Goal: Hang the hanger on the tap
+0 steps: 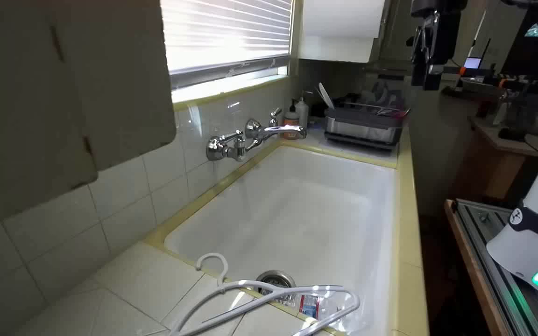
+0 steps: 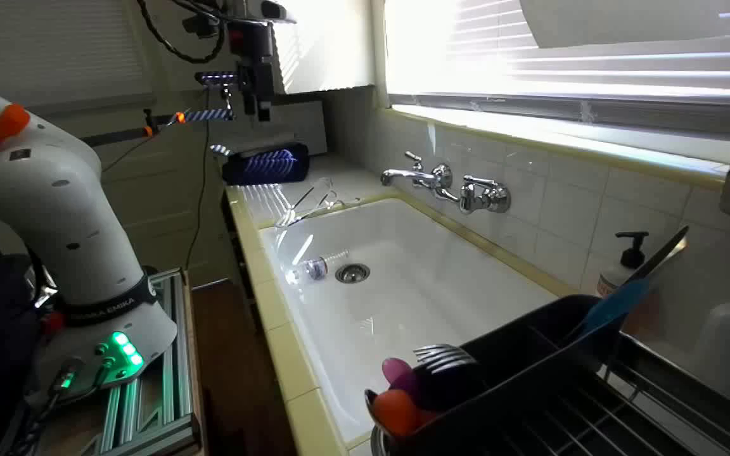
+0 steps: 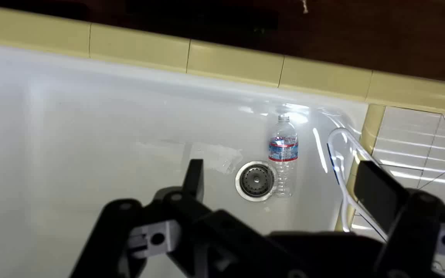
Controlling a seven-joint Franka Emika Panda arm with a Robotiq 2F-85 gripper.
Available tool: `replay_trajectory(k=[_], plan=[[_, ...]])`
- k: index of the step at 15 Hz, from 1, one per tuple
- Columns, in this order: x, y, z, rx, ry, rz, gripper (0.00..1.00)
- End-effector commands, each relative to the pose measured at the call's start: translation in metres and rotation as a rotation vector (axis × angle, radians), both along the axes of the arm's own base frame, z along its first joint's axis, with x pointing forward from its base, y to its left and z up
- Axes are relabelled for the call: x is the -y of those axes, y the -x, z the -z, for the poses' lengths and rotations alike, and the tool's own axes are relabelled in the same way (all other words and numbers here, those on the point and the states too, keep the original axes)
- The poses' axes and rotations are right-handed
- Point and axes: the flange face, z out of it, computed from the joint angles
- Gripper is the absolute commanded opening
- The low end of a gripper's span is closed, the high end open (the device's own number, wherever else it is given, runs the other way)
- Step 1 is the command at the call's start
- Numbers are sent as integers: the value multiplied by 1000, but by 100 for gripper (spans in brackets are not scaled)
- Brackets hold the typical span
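The white hanger (image 1: pixel 276 293) lies on the counter (image 1: pixel 147 275), partly over the sink (image 1: pixel 320 210), apart from the chrome tap (image 1: pixel 269 132).

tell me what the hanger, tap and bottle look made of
Hanger: probably white plastic, smooth and slightly glossy, judging by its rounded bars; coated metal isn't ruled out.
Tap: metal-looking, likely chrome-plated, given its mirror-bright reflections.
Bottle: clear, glossy plastic, it seems, from its see-through, ribbed wall.

A kitchen, by its sink (image 1: pixel 315 210) and dish rack (image 1: pixel 361 129).
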Motion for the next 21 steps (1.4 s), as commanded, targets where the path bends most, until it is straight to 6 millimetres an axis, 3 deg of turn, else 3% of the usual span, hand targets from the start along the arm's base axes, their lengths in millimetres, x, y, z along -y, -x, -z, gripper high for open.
replay_trajectory(k=[1, 9, 14, 19, 20, 21], plan=[[0, 0, -1, -1, 0, 0, 100], [0, 0, -1, 1, 0, 0, 100], [-4, -36, 61, 15, -12, -11, 100], [-32, -57, 129, 25, -95, -165, 100], [-21, -54, 106, 43, -50, -108, 100], [-26, -56, 118, 30, -61, -134, 100]])
